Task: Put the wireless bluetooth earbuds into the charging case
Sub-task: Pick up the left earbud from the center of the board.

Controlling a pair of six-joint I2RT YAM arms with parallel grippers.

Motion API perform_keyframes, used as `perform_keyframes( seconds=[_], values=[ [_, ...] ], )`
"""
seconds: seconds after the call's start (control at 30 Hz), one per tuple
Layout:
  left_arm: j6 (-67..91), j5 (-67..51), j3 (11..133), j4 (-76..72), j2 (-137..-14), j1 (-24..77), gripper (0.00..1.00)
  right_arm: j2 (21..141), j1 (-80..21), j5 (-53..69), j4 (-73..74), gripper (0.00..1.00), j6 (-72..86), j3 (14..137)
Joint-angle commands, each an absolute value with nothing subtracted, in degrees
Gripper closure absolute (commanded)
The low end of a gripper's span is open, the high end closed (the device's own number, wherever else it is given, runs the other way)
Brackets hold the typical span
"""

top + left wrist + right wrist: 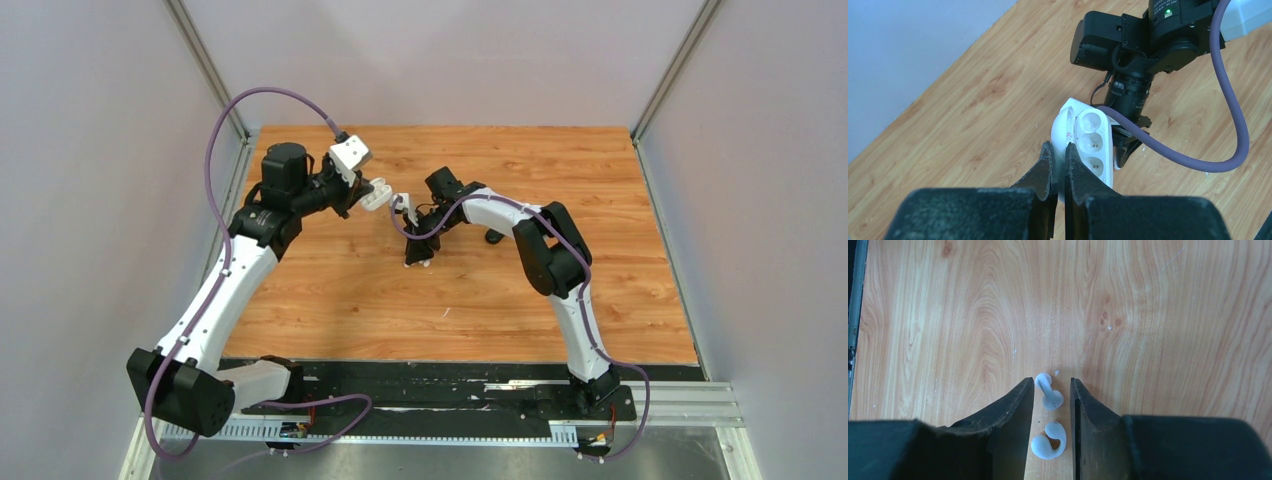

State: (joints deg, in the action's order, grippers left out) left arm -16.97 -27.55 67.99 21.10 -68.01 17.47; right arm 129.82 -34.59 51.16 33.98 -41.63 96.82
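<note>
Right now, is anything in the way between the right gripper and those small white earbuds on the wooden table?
Nothing visible. The small white earbuds lie on the wooden table directly between the right gripper's open fingers.

Between the right gripper's (1051,382) matt black, rough-edged fingers (1013,412), the white earbuds (1049,442) look like smooth, glossy plastic against the satin wood-grain table (1158,315). The charging case (1093,142) pinched in the left gripper (1058,146) is glossy white plastic.

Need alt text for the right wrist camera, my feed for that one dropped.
Two white earbuds lie loose on the wooden table between the open fingers of the right gripper, one at the fingertips and the other further back toward the camera. The dark fingers stand apart on either side, not closed on either bud.
</note>
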Motion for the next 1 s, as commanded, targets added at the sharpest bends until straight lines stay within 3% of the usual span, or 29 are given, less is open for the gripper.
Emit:
perform_keyframes(
  seconds=[0.0,0.3,0.47,0.57,0.8,0.97],
  values=[
    [-16.1,-28.5,68.6,19.2,-68.2,17.2,1.00,129.9,-35.2,54.2,33.0,0.69,-41.8,99.1],
    [-16.0,-28.4,68.5,19.2,-68.2,17.2,1.00,129.9,-35.2,53.6,33.2,0.78,-41.9,98.4],
    [-16.4,-28.5,68.5,19.4,-68.3,17.2,1.00,129.5,-35.1,54.0,34.0,1.00,-41.9,99.2],
    [-17.5,-29.2,69.6,20.3,-69.4,17.2,1.00,127.2,-34.3,55.0,35.7,1.00,-42.9,99.3],
    [-21.3,-34.1,75.7,22.6,-76.5,17.2,1.00,108.0,-28.4,57.7,36.1,1.00,-48.3,91.2],
    [-26.2,-37.7,83.0,25.0,-84.6,17.3,1.00,96.1,-23.3,60.3,36.2,1.00,-50.4,92.9]
  ],
)
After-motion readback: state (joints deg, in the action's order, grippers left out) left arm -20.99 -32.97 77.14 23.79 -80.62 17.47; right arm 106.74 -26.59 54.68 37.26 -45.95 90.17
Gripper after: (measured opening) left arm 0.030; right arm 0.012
